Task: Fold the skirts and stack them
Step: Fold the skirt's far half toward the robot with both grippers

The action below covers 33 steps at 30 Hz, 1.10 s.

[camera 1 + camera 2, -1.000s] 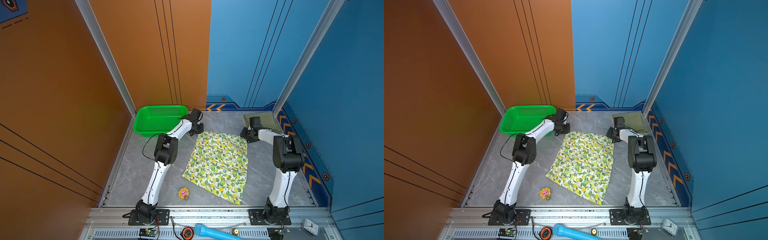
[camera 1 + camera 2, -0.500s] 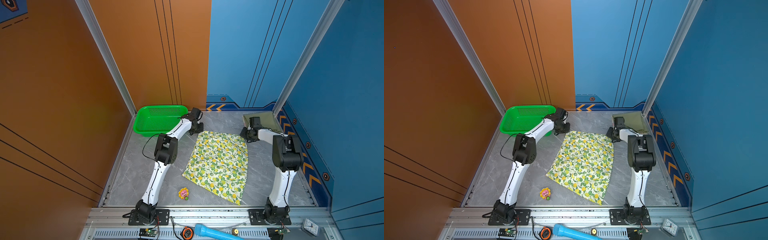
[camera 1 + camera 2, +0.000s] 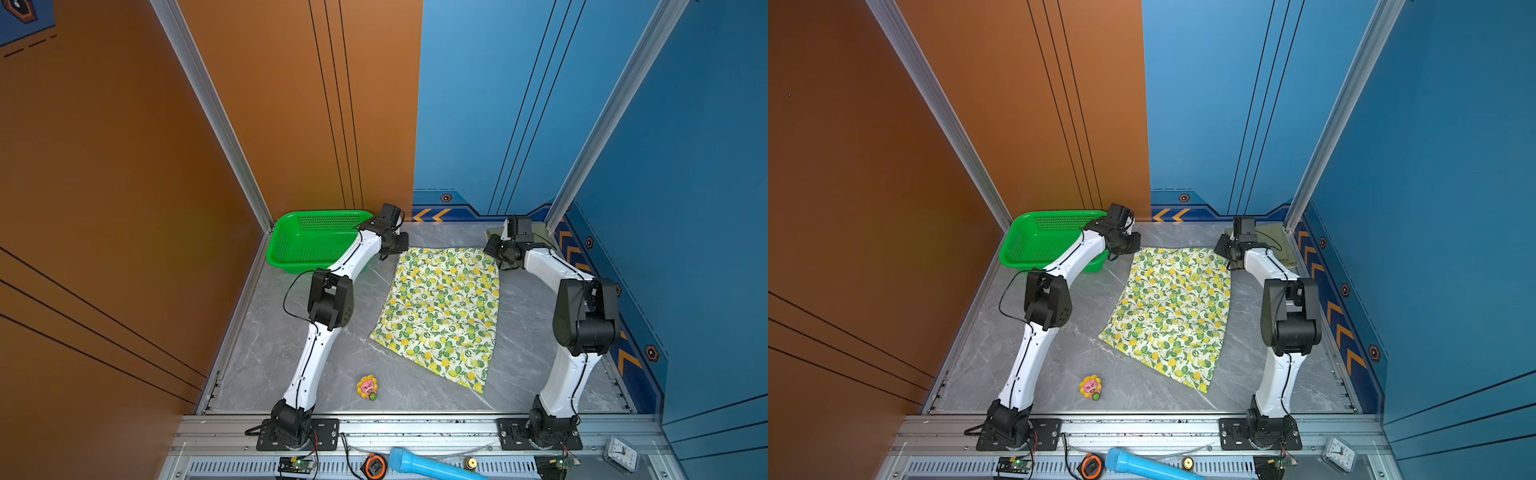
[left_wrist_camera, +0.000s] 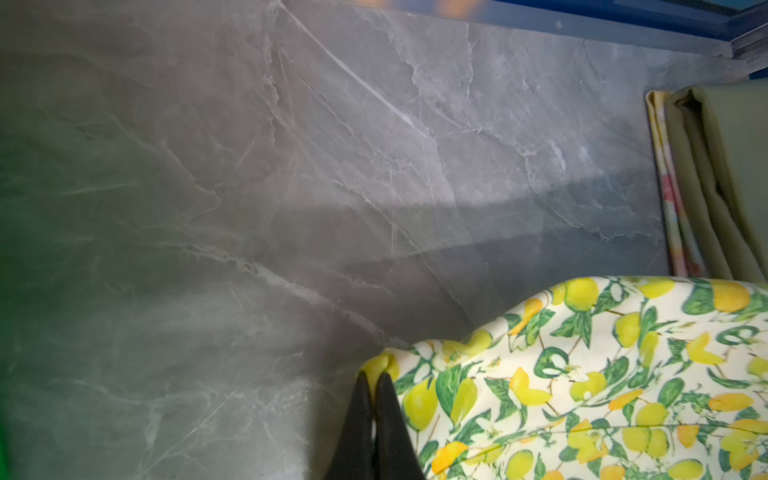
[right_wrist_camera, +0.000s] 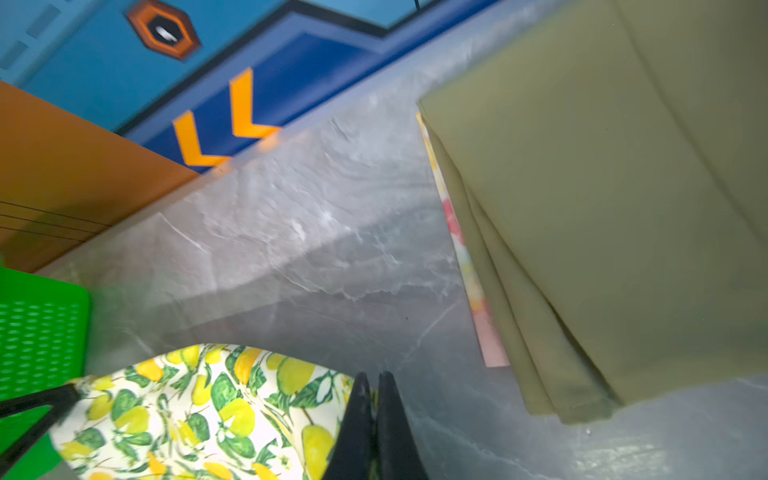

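The lemon skirt [image 3: 444,311] [image 3: 1171,311] is spread out in the middle of the grey table. My left gripper [image 4: 374,376] [image 3: 395,246] is shut on its far left corner, with yellow cloth pinched between the black fingertips. At the far right corner my right gripper [image 5: 373,376] [image 3: 497,253] is shut on the cloth's edge. The olive green skirt [image 5: 602,208] [image 4: 727,166] [image 3: 1277,241] lies folded by the far right wall. Under it shows the edge of the pastel flowered skirt [image 5: 469,270] [image 4: 675,208].
A green mesh basket [image 3: 307,245] [image 3: 1038,241] stands at the far left, beside my left forearm. A small flower toy [image 3: 367,387] lies near the front edge. A blue tube [image 3: 428,467] and a small clock [image 3: 621,453] rest on the front rail. Walls enclose three sides.
My right gripper has closed on the lemon skirt's far right corner. Both arms have lifted the skirt's far edge and drawn the skirt toward the far wall.
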### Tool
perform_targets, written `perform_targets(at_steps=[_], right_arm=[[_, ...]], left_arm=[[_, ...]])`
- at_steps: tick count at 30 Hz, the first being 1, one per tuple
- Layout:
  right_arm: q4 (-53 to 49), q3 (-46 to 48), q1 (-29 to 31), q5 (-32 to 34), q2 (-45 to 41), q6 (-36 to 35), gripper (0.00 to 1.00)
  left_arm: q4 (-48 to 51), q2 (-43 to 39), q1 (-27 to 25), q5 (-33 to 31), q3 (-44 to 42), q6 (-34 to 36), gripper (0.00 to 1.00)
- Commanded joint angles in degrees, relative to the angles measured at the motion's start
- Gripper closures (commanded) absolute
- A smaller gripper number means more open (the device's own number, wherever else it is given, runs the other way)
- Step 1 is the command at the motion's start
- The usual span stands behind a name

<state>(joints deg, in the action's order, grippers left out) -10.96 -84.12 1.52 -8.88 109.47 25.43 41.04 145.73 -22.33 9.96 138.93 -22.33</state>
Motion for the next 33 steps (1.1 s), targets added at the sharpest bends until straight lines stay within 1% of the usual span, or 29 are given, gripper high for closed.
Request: perform_targets(at_steps=[1, 5, 8, 11, 15, 18, 19, 20, 21, 22, 23, 24, 25, 26, 27, 30, 33], right_arm=[[-2.38, -3.19, 0.05, 0.19, -5.22, -2.34, 1.00], [-3.65, -2.34, 0.26, 0.62, -10.27, -2.58, 1.00], [-4.06, 1.63, 1.34, 1.59, -16.27, -2.81, 1.00], [-4.10, 8.11, 2.36, 3.18, -23.56, -2.80, 1.00], [-4.16, 18.80, 3.24, 5.79, -33.72, -2.35, 1.00], [-4.25, 27.69, 2.89, 8.42, -41.74, -1.58, 1.00], [-4.34, 30.75, 2.76, 9.43, -44.36, -0.88, 0.98], [-4.30, 33.42, 2.68, 10.28, -46.60, -0.05, 0.89], [-4.35, 36.50, 2.60, 10.67, -49.06, 0.83, 0.72], [-5.01, 38.87, 2.60, 11.21, -51.17, 2.06, 0.50], [-5.55, 40.71, 2.61, 11.21, -52.71, 3.05, 0.38], [-6.44, 42.57, 2.68, 11.40, -54.44, 4.42, 0.29], [-7.48, 43.84, 2.70, 11.58, -55.74, 5.58, 0.24], [-8.93, 44.95, 2.86, 11.72, -56.70, 6.84, 0.21], [-10.59, 45.65, 3.02, 11.86, -57.33, 7.84, 0.20], [-13.73, 47.03, 3.34, 11.01, -57.22, 9.79, 0.21], [-15.13, 48.28, 3.59, 9.97, -55.70, 11.52, 0.24]], left_arm=[[1.15, -4.54, 0.96, 1.76, 2.95, 0.14, 1.00], [1.15, -7.32, 1.26, 2.67, 1.63, 0.57, 1.00], [-0.37, -11.83, 0.89, 3.55, -3.94, 1.14, 1.00], [-4.11, -18.41, -0.11, 3.31, -13.48, 1.51, 1.00], [-12.03, -29.06, -1.74, 3.24, -31.15, -0.48, 1.00], [-17.93, -36.57, -4.10, 2.51, -44.71, -2.45, 1.00], [-19.86, -39.02, -5.30, 2.14, -49.58, -3.25, 1.00], [-21.50, -41.08, -6.50, 1.46, -53.43, -3.95, 0.95], [-23.17, -43.30, -7.99, 0.52, -58.27, -4.86, 0.83], [-24.86, -45.12, -9.26, -0.22, -62.59, -5.82, 0.68], [-26.18, -46.62, -10.23, -0.86, -66.33, -6.70, 0.58], [-27.26, -48.05, -11.02, -1.54, -70.05, -7.58, 0.50], [-27.78, -49.12, -11.54, -2.15, -72.72, -8.28, 0.44], [-27.95, -49.99, -11.92, -2.58, -75.34, -8.77, 0.39], [-27.67, -50.71, -12.04, -2.90, -77.20, -9.03, 0.37], [-27.22, -52.16, -12.08, -3.47, -80.82, -9.70, 0.35], [-25.22, -51.61, -12.47, -4.28, -80.50, -9.93, 0.35]])
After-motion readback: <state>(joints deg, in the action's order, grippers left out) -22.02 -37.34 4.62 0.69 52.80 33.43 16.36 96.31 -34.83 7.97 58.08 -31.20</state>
